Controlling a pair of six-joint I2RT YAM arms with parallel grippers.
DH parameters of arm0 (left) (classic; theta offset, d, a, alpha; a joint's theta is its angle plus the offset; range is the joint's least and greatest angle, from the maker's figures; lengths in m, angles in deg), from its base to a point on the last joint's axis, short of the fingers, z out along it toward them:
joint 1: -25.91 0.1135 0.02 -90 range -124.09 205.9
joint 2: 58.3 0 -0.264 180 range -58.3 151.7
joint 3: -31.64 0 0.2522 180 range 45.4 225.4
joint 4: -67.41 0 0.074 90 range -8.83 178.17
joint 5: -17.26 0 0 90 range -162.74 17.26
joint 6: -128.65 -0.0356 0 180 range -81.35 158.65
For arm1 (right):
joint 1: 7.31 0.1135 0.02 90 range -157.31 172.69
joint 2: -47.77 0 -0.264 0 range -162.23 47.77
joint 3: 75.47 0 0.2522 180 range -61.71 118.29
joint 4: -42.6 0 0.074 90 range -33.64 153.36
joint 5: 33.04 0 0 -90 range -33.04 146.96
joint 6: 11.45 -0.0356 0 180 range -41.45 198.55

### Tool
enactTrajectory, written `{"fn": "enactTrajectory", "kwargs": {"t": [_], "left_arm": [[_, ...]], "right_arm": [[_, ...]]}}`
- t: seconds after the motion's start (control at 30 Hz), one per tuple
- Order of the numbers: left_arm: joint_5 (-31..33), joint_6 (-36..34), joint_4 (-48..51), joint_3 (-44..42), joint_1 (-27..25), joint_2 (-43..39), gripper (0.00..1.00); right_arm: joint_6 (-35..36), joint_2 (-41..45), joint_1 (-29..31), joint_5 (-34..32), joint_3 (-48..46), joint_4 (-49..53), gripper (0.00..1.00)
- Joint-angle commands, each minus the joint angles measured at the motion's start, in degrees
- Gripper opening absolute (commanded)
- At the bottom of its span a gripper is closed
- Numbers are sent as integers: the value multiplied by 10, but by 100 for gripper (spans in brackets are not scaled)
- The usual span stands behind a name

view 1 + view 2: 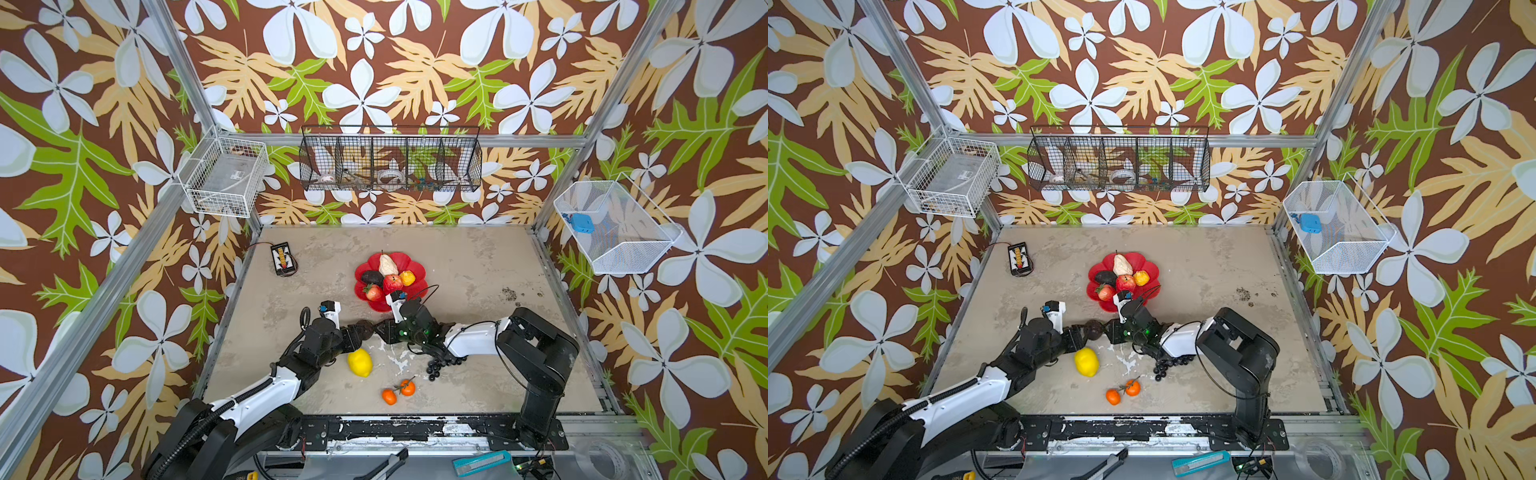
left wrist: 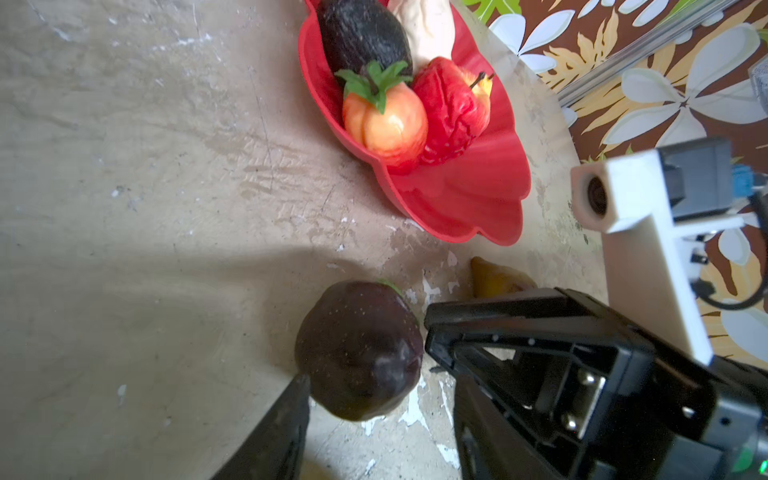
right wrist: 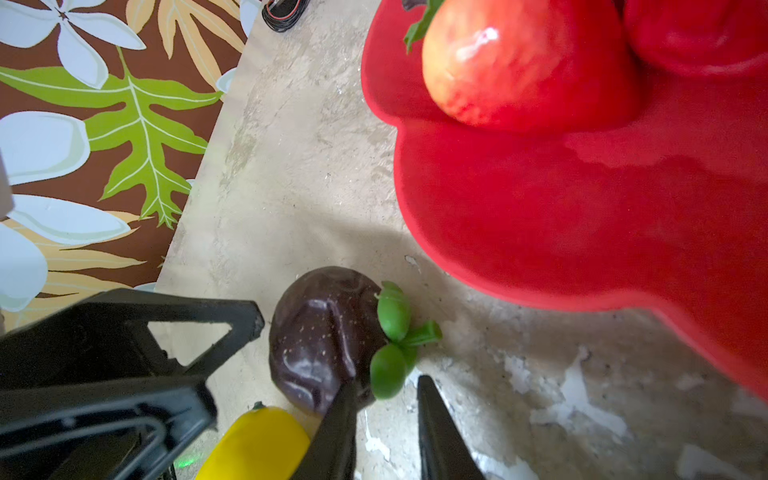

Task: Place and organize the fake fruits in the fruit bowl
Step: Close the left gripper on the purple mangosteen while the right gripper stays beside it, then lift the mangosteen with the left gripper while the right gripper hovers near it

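Dark fruit (image 2: 359,349) sits on the tabletop (image 2: 145,208), just short of the fruit bowl (image 2: 469,195), between both arms. Left gripper (image 1: 356,332) is spread, a finger either side of the fruit, not squeezing as far as I can tell. Right gripper (image 3: 384,382) faces it from the opposite side, fingers narrowly parted at the leafy end, one touching the skin. Fruit's roughly round, and its leaves point away from left. Left looks better placed. Bowl's near lobes are bare.

Bright, even light fills both top views, their edges bowed by wide-angle distortion. Soft shadows cross the mottled beige table (image 2: 145,208); the glossy red scalloped plastic bowl (image 3: 582,228) blurs close up, glare spotting the orange-red plastic fruit (image 3: 519,62).
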Motion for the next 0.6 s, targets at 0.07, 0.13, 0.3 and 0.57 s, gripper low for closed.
{"fn": "enactTrajectory", "kwargs": {"t": [0.07,0.13,0.3,0.57], "left_arm": [[11,-8,23,23,-1,30,68],[12,-13,29,33,-1,51,71],[10,-14,15,51,-1,91,74],[-26,-2,-29,61,-1,155,73]], "right_arm": [[-12,24,0,-31,-9,14,29],[-14,41,0,-43,-21,14,29],[-10,80,0,-57,-47,20,31],[-7,114,0,-59,-76,25,38]]}}
